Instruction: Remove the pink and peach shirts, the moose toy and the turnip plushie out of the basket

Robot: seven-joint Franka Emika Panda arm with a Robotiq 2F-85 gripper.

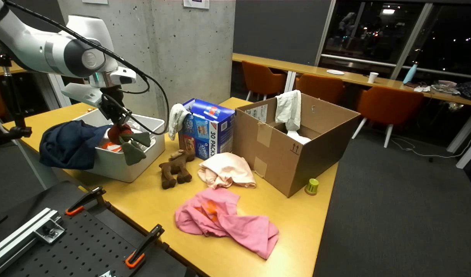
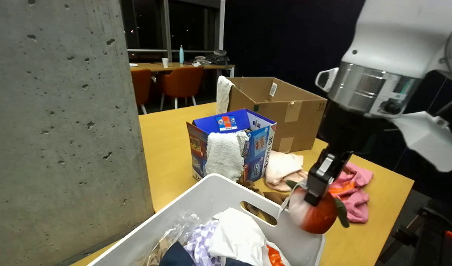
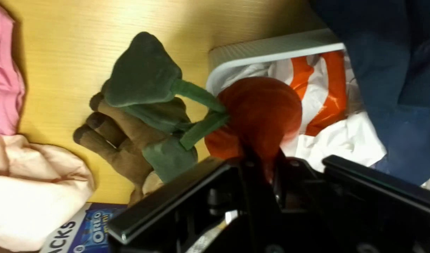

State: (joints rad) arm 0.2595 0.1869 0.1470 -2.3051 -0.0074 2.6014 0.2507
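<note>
turnip plushie (image 3: pixel 262 102) is in the gripper (image 3: pixel 265 160), clamped narrow on its body. wrist view: body over the basket (image 1: pixel 116 167) corner, leaves (image 3: pixel 141 73) out past the rim toward 9 o'clock. touching the rim or not, can't tell.

progress, my read: three of four out, turnip lifted but not set down. in an exterior view the moose toy (image 1: pixel 176 169) is on the table (image 1: pixel 297 238) at 4 o'clock from the basket; peach shirt (image 1: pixel 226 169) at 3 o'clock from the moose, pink shirt (image 1: pixel 227 225) at 6 o'clock from peach. left: clear the rim, release.

materials: turnip round, red-and-white plush, flat green leaves. moose brown, short nap. shirts soft, bunched; orange print on pink. basket smooth, likely hard plastic. snack box (image 1: pixel 222 134), printed card, 1 o'clock from moose. navy cloth (image 1: pixel 68 144) slumps over the basket at 9.
</note>
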